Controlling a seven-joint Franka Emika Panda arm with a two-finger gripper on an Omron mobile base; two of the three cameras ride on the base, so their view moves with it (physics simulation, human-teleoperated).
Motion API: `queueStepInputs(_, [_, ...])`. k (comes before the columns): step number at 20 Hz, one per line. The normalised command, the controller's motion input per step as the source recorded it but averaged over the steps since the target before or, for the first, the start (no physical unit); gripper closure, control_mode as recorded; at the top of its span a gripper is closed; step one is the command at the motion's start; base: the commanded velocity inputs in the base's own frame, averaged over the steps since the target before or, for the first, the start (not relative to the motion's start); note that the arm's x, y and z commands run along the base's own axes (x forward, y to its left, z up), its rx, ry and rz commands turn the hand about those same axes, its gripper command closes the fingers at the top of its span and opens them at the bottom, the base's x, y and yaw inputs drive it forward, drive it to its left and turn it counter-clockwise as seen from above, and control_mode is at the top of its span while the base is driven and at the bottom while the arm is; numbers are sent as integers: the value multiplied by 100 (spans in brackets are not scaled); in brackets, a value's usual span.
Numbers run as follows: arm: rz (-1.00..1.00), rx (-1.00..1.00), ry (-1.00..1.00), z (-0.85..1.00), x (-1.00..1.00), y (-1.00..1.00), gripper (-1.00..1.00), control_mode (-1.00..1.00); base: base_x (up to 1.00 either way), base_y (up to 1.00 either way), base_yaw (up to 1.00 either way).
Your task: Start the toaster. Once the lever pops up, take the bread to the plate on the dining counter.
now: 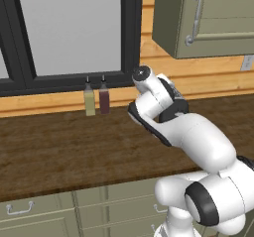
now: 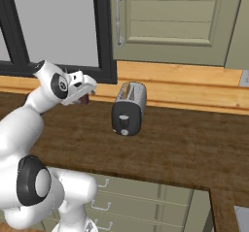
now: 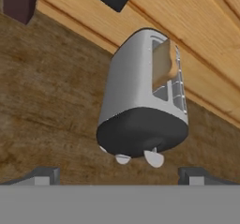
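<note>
We face a long wooden counter (image 2: 185,148) with grey-green drawers (image 2: 131,197) below it, backed by a pale wood wall strip, a dark-framed window (image 1: 69,28) and a wall cabinet (image 2: 180,22) above.

Our arm (image 1: 198,142) rises from the base, folds at the elbow and reaches forward over the counter, the wrist bent so the hand looks down and ahead toward the toaster. Our gripper (image 2: 86,91) hangs above the counter to the left of the toaster and well apart from it, touching nothing. Its jaws stand spread wide and empty; in the hand view the two fingertips (image 3: 44,175) sit far apart at either side.

The toaster (image 2: 129,108) stands on the counter close to the back wall, its dark end panel turned toward us, so the knob and lever face the near side where we can get at them. In the hand view two pale controls stick out low on that panel.

Two bottles (image 1: 96,98), one olive and one dark red, stand side by side against the wall, left of the arm.

The bread (image 3: 165,63) sits upright in one top slot of the toaster, its upper part standing proud of the slot. We judge the toaster not yet started, so pressing the lever comes next.
</note>
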Motion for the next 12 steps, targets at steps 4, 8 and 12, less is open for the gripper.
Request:
queueStepInputs(4, [0,33,-15,0,-13,-37,-100,-100,0,0,0])
queueStepInputs(8, [0,33,-19,0,-16,-40,-100,-100,0,0,0])
queueStepInputs(12, [0,19,-20,9,-19,-29,-100,-100,0,0,0])
